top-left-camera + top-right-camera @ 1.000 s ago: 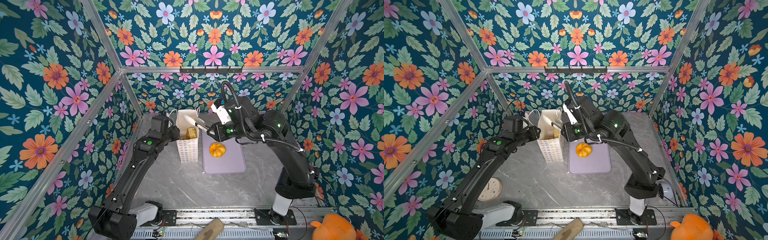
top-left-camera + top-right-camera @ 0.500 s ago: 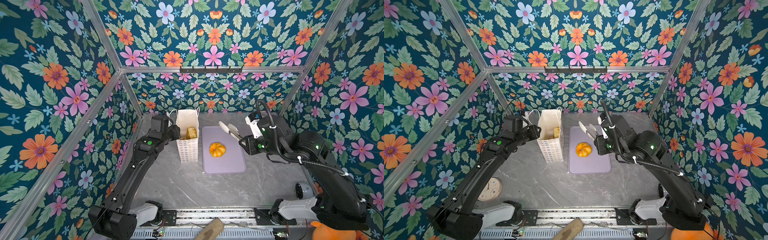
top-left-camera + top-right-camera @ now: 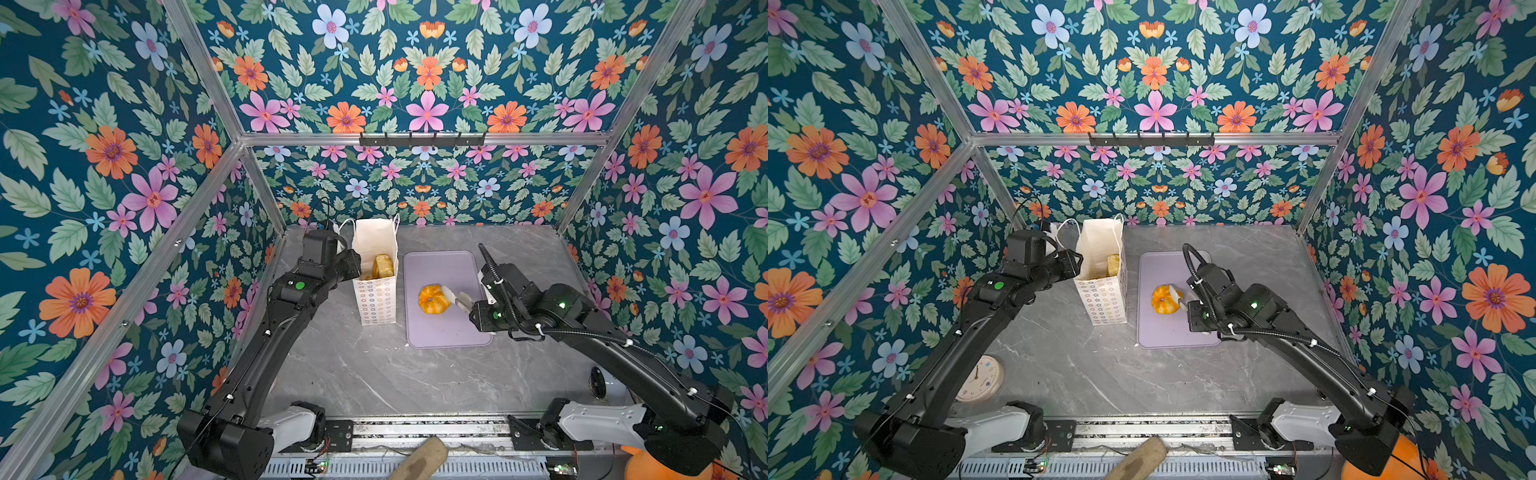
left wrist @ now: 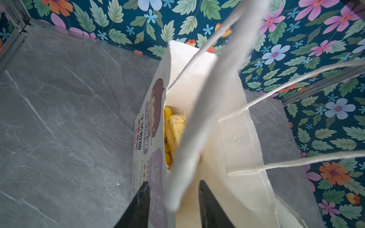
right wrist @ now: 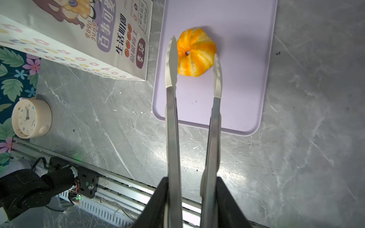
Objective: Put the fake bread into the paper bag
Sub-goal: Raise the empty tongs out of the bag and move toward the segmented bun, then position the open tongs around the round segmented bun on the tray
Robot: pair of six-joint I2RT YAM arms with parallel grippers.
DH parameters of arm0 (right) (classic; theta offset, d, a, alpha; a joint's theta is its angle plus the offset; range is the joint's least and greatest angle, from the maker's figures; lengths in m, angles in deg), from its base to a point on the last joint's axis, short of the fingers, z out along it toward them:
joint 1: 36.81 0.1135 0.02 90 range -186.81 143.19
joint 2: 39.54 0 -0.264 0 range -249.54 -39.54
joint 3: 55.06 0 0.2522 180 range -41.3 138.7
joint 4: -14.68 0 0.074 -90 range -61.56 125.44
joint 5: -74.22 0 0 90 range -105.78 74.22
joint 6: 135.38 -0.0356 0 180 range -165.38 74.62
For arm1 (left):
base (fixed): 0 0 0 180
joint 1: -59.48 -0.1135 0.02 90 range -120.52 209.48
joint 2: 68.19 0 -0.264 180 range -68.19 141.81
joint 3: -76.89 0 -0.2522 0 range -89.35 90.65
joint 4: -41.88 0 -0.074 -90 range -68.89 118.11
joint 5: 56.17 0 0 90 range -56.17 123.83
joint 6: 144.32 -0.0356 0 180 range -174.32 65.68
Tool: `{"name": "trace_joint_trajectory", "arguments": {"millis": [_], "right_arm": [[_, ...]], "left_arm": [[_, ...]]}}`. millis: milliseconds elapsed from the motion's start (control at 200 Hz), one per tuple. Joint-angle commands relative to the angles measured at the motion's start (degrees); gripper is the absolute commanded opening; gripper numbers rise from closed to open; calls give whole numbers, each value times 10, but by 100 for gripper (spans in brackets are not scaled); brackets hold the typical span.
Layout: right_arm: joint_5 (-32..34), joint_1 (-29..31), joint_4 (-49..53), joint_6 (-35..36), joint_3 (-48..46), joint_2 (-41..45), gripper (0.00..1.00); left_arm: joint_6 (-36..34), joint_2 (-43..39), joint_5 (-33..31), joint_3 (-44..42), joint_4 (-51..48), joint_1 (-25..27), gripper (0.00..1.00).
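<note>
The paper bag (image 3: 376,299) (image 3: 1102,301) stands upright at the back left, with fake bread (image 3: 382,266) (image 4: 174,128) inside. My left gripper (image 3: 357,266) (image 4: 172,182) is open and straddles the bag's rim, one finger outside the printed wall and one inside. A round ring-shaped bun (image 3: 432,298) (image 3: 1163,299) (image 5: 194,55) lies on the purple tray (image 3: 446,332) (image 5: 227,110). My right gripper (image 3: 473,309) (image 5: 192,178) is shut on metal tongs (image 5: 171,118). The tongs' white tips stand apart near the bun.
A small cream clock (image 3: 978,380) (image 5: 29,118) sits at the front left near the left arm's base. An orange plush toy (image 3: 648,465) lies beyond the front right corner. A brown wooden piece (image 3: 419,463) rests on the front rail. Floral walls close three sides.
My right arm drew the tongs away from the bag's mouth, swung right, then came down, and the tips are now near the bun. The left arm and bag stayed still.
</note>
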Motion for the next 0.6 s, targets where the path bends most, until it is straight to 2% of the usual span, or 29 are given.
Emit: {"name": "trace_joint_trajectory", "arguments": {"millis": [0,85,340,475,595], "right_arm": [[-31,0,-75,-34,-30,-9,37],[-34,0,-94,-39,-47,-23,38],[21,0,-69,-26,-43,-70,40],[-13,1,-90,47,-53,-77,45],[-4,1,-99,102,-66,-70,50]], "left_arm": [[4,-4,-4,-3,5,-1,42],[4,-3,-2,-3,6,-1,42],[4,-9,-6,-5,4,-1,42],[4,-8,-6,-7,4,-1,42],[2,-8,-7,-6,4,-1,42]]}}
